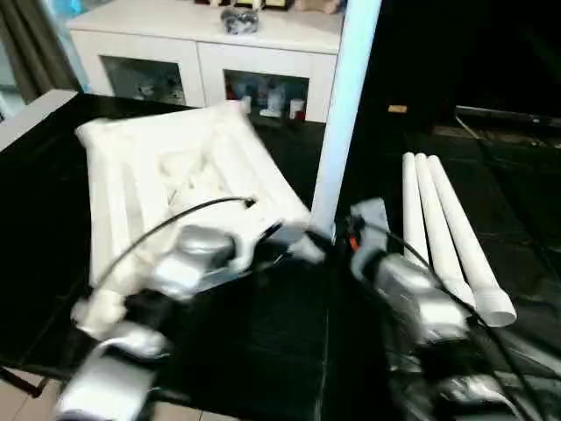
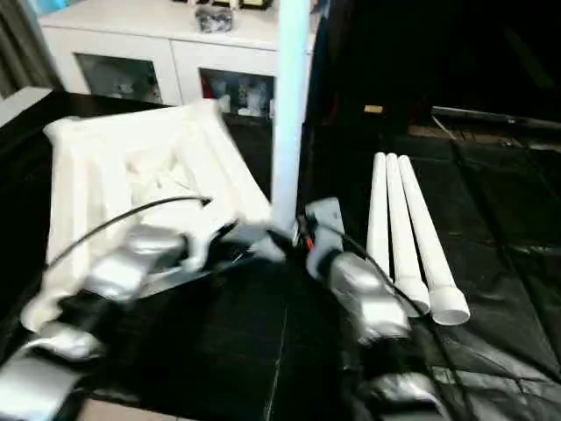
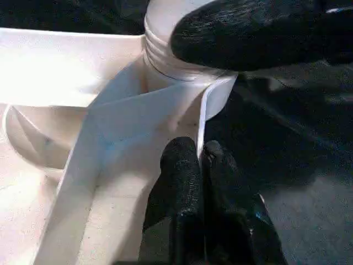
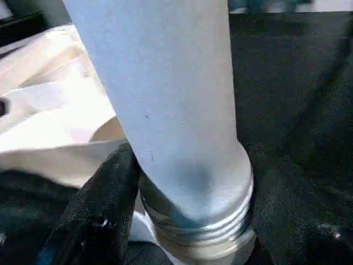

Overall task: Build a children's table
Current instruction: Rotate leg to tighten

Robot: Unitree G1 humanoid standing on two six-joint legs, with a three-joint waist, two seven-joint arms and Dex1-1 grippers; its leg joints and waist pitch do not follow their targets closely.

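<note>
Table top (image 1: 175, 189) lies ribs-up on the black-covered work surface (image 1: 289, 351), tilted, with one white leg (image 1: 342, 114) standing upright at its near right corner socket. Three more legs (image 1: 447, 237) lie side by side on the black surface to the right, well apart from the top. White glass-door cabinet (image 1: 202, 61) stands behind. Left eye view: left gripper (image 1: 279, 235) sits at the top's near edge by that corner, right gripper (image 1: 346, 235) right at the base of the upright leg; both silver forearms reach in from the bottom. Left wrist view: left gripper's fingers (image 3: 182, 176) pressed together, clenched on a thin upright rib of the top just below the round socket (image 3: 176, 66); a black finger of the right gripper (image 3: 248, 33) lies against the leg's threaded end. Right wrist view: leg's ringed base seated in the socket, one black finger (image 4: 102, 210) against its side and the other (image 4: 309, 232) off to the far side, jaws spread around the leg's base, grasp not certain.
</note>
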